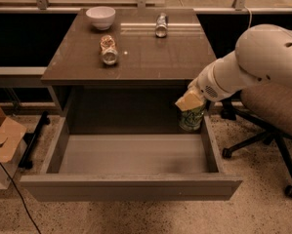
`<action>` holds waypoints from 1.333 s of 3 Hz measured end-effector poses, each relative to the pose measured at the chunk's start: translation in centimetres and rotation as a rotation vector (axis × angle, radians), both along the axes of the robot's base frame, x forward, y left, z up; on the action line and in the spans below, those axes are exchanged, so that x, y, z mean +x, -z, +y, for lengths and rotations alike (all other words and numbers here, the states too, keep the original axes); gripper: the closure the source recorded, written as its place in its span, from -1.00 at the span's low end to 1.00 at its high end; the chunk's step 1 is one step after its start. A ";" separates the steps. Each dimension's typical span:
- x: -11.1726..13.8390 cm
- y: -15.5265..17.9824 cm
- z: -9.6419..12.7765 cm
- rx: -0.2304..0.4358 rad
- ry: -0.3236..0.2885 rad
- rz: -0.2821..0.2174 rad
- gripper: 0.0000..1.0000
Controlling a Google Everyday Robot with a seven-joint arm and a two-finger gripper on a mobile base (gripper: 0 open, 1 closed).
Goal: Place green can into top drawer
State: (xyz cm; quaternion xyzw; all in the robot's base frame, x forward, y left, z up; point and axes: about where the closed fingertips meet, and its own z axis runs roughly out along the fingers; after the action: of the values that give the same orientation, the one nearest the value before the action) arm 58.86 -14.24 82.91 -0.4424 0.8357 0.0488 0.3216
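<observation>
the gripper (190, 105), fingers clamped on the green can (191, 120), hangs just below the front right corner of the counter (150, 57), inside the open drawer (131, 188).

White bulbous arm (255, 62), tan end effector (190, 102) at tip

Pincer (190, 103) grips upright green can (191, 120) at right rear corner of open top drawer (131, 188).

dim warm light on jaws over drawer (131, 188)
</observation>
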 end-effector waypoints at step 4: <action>-3.2 7.1 4.7 -0.002 -0.143 0.020 1.00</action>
State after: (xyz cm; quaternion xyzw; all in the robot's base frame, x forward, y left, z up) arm 55.70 -9.57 75.77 -0.5006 0.8053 0.0755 0.3085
